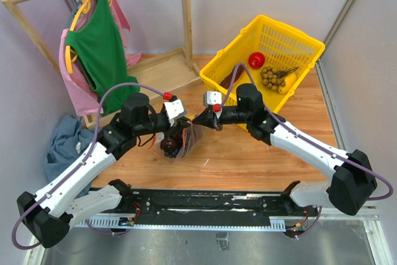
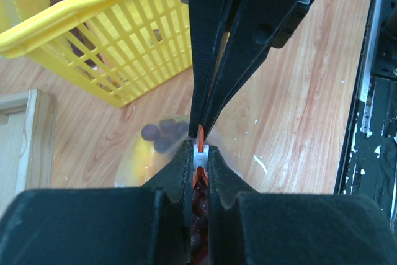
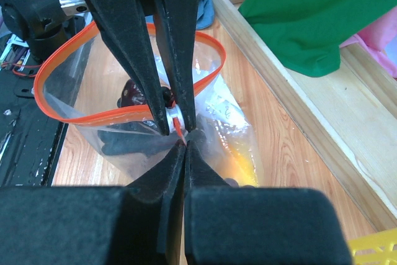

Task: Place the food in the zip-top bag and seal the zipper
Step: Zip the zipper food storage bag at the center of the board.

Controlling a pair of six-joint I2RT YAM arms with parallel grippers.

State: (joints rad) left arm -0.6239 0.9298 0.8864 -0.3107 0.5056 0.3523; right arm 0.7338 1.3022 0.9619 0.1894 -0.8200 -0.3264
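Black padded fingers (image 2: 177,172) of the left gripper (image 2: 200,153) are clamped on the zipper (image 3: 62,66), pinching a small white plastic piece that sits on the strip. The right gripper (image 3: 185,141) meets it nose to nose. Its two fingers are pressed together with the thin orange strip nipped between their tips. That makes two grippers, each with two long, tapering fingers, both gripping the same spot.

One bag (image 3: 217,116) hangs from that grip above the wooden table (image 1: 248,153). It is clear, crinkly and floppy. Its mouth gapes in an orange loop on the side toward the arm bases.

Inside it are:
- one bunch of grapes (image 2: 162,133), dark purple and made of round beads;
- one smooth yellow pepper (image 2: 139,159), blurred through the plastic;
- one dark red piece (image 3: 131,94), which I cannot make out further.

Beyond the bag stands one yellow plastic basket (image 1: 290,32) with slotted walls. It holds one glossy red round fruit (image 1: 256,60) and one brownish bunch (image 1: 271,77) of small balls.

To the left, a green garment (image 1: 96,48) hangs on a wooden rack, and one blue cloth (image 1: 65,144) lies crumpled below it.
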